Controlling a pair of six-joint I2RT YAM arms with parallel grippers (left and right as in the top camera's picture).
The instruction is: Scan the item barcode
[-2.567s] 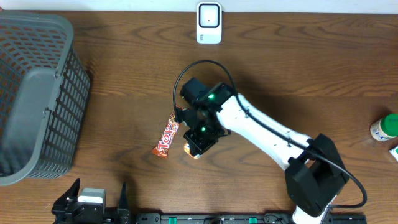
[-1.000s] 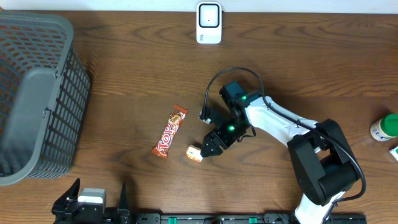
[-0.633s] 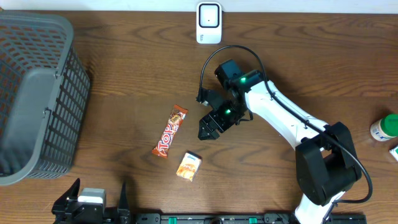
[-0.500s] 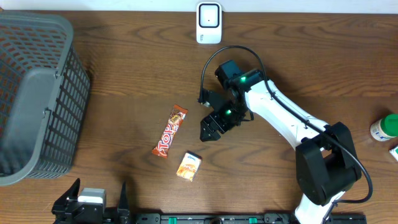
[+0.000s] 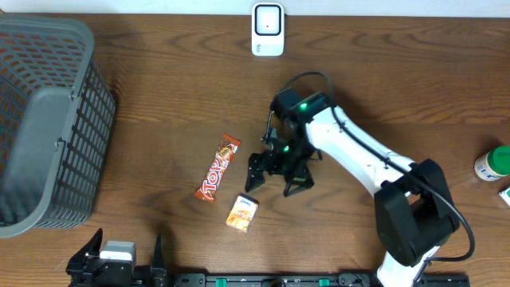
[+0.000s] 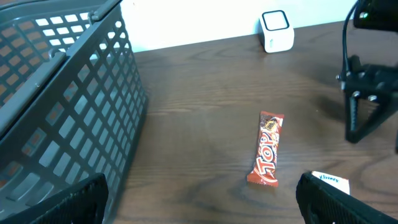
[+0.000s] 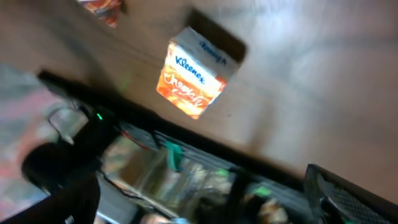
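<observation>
A small orange and white Kleenex pack (image 5: 241,214) lies flat on the wooden table near the front edge, with nothing touching it. It also shows in the right wrist view as the Kleenex pack (image 7: 193,78) and at the left wrist view's lower right as the Kleenex pack (image 6: 329,181). My right gripper (image 5: 275,177) hovers just up and to the right of it, open wide and empty. A red Top candy bar (image 5: 217,168) lies to the pack's upper left. The white scanner (image 5: 267,29) stands at the table's back edge. My left gripper (image 6: 202,211) rests open at the front left.
A large grey mesh basket (image 5: 48,119) fills the left side of the table. A green-capped bottle (image 5: 492,163) stands at the right edge. The right arm's white links run from the front right toward the middle.
The right gripper let go of the Kleenex pack, which now lies on the table. The gripper drew away, turned and opened wider. The left arm stayed still.
</observation>
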